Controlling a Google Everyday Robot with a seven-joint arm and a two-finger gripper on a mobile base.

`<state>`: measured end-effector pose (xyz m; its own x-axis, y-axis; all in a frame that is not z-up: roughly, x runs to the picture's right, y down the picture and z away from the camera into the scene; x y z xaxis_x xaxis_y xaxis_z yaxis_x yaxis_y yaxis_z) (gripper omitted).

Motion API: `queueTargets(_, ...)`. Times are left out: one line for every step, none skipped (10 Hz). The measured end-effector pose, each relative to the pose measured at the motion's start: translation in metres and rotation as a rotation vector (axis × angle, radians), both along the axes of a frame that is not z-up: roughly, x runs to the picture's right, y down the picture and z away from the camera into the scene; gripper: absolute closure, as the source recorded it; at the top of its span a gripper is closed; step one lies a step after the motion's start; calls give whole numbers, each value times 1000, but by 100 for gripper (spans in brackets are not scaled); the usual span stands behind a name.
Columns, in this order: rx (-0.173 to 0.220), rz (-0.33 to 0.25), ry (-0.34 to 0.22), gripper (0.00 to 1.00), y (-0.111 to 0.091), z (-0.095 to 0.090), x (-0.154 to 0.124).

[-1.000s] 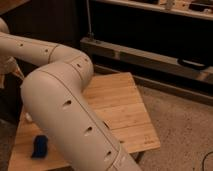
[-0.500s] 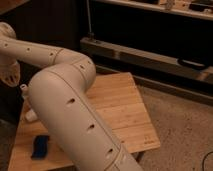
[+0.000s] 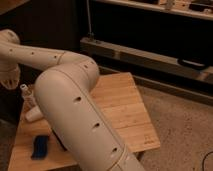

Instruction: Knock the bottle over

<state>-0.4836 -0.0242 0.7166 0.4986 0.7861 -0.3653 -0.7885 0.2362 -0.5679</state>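
gripper [image 3: 10, 79] at far left above the table edge, jaws together, i see nothing held. the bottle [image 3: 26, 96] stands just beside it on the wooden table [image 3: 120, 105]. speckled floor [image 3: 182, 125], dark shelving [image 3: 150, 52] behind.

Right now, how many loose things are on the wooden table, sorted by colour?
Whitish: 2 (the bottle, upright; a white cup-like thing lying beside it)
Blue: 1 (a blue object near the front edge)
Black: 1 (an object partly hidden behind the arm)
Total: 4
The gripper is at the left edge, just above and to the left of the bottle, not holding anything that can be seen.
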Motion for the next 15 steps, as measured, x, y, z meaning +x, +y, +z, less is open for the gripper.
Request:
queueTargets(17, -4, 10, 100, -1, 3, -5)
queueTargets(29, -9, 20, 100, -1, 6, -10)
queueTargets(38, -16, 27, 100, -1, 7, -15)
queueTargets(46, -25, 34, 100, 0, 9, -23)
queueTargets(55, -26, 44, 100, -3, 13, -23)
queueTargets(64, -26, 55, 100, -8, 18, -20)
queueTargets(68, -30, 61, 100, -9, 20, -19)
queueTargets(71, -36, 68, 100, -11, 23, -18)
queueTargets(73, -36, 76, 100, -14, 27, -14)
queueTargets(71, -35, 79, 100, -16, 30, -10)
queueTargets(66, -36, 80, 100, -16, 33, -8)
queueTargets(60, -38, 76, 100, -16, 35, -8)
queueTargets(55, -35, 76, 100, -17, 39, -4)
queueTargets(48, -33, 74, 100, -18, 42, 0)
queueTargets(42, -36, 67, 100, -16, 42, -1)
